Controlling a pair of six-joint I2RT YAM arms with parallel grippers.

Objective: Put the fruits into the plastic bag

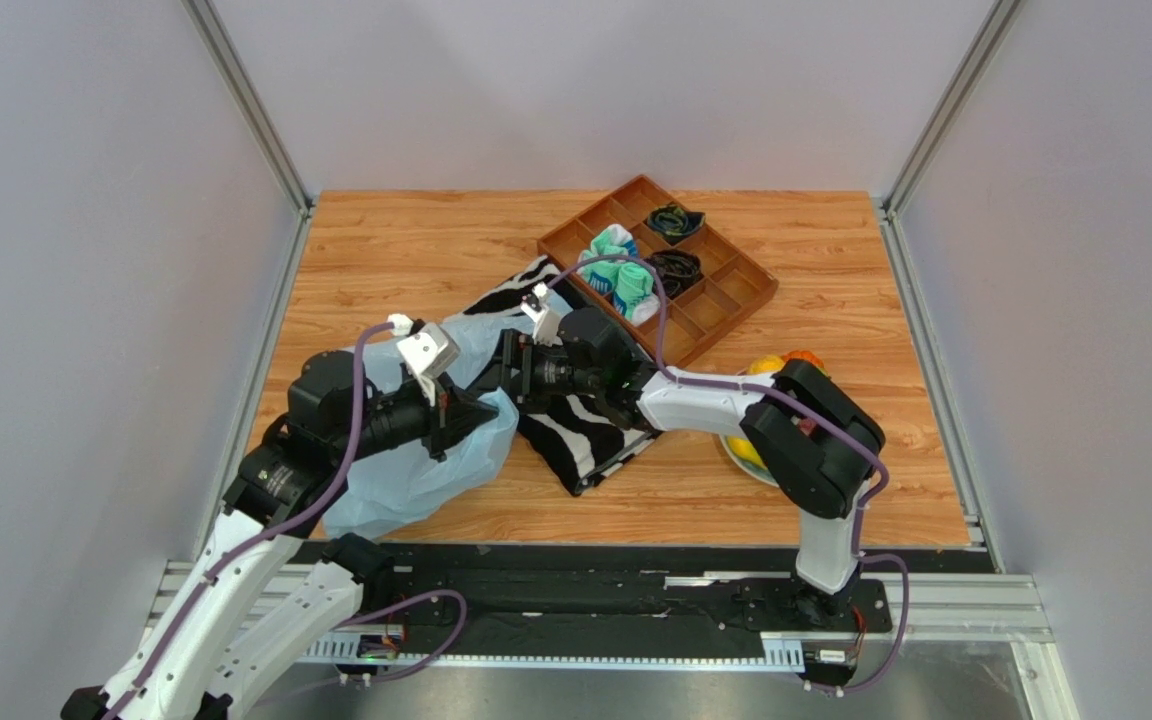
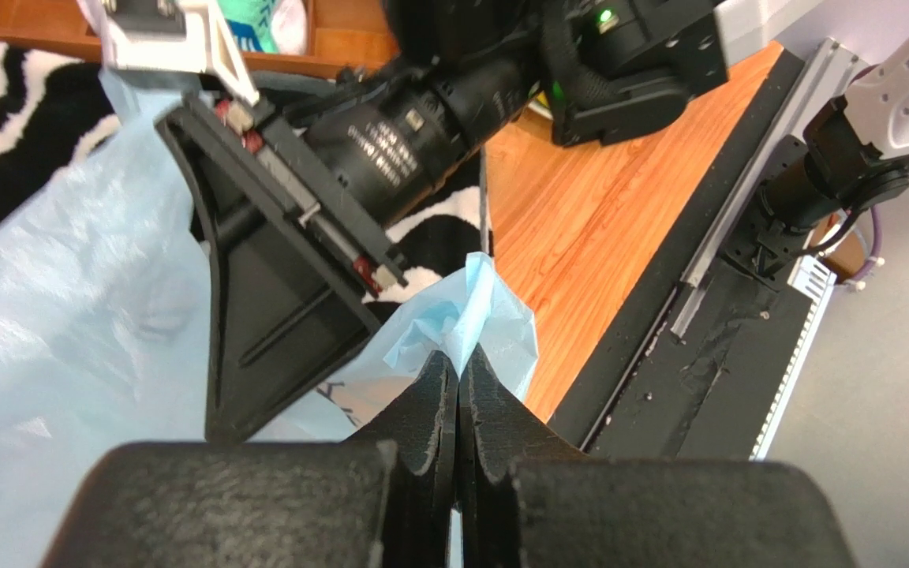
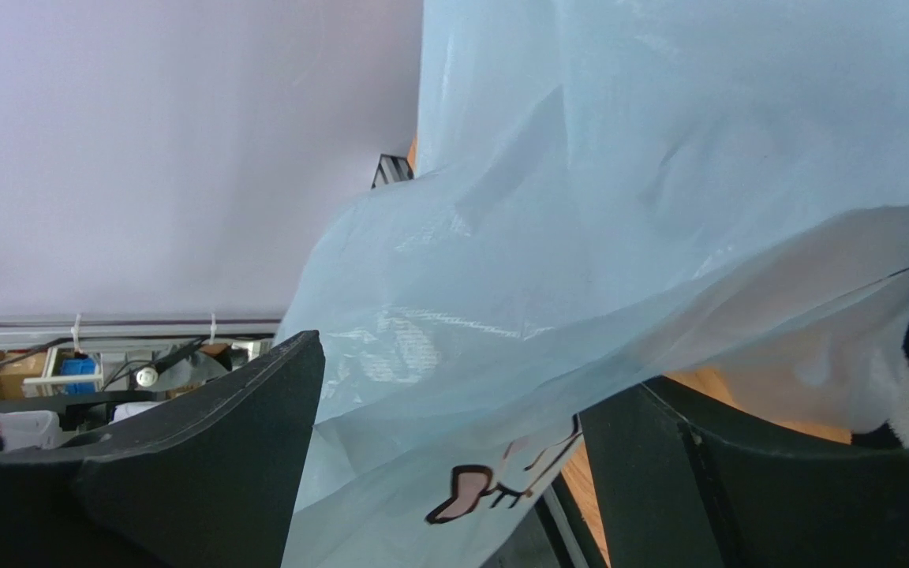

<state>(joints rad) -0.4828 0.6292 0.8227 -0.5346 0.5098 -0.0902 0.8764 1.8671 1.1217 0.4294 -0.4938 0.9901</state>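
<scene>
The wooden table [image 1: 387, 248] carries everything. The bag [image 1: 414, 468] lies crumpled on the table's near left part, its far corner resting on the zebra cloth [image 1: 585, 438], which spreads from mid-table toward the tray [image 1: 728, 297]. The brown tray sits at the far right, with socks [image 1: 620, 270] in its compartments. Both arms reach in over the bag and cloth and meet near the bag's right edge. The left gripper [image 1: 465, 417] is clenched on the bag: in the left wrist view its fingers [image 2: 433, 397] press flat together, with a bunched fold of blue film [image 2: 471, 314] sticking up from between the tips. The right gripper [image 1: 504, 375] sits just beside it, fingers spread wide. In the right wrist view the bag [image 3: 613, 237] drapes across and between the two fingers [image 3: 210, 473] without being squeezed, with a printed mark showing low on the film. From the left wrist camera one of the right gripper's dark fingers [image 2: 282, 308] stands against the bag [image 2: 56, 331]. The fruits [image 1: 767, 365] lie outside the bag, well apart from it at the table's right side. They are mostly hidden behind the right arm, and only yellow and orange patches show.
</scene>
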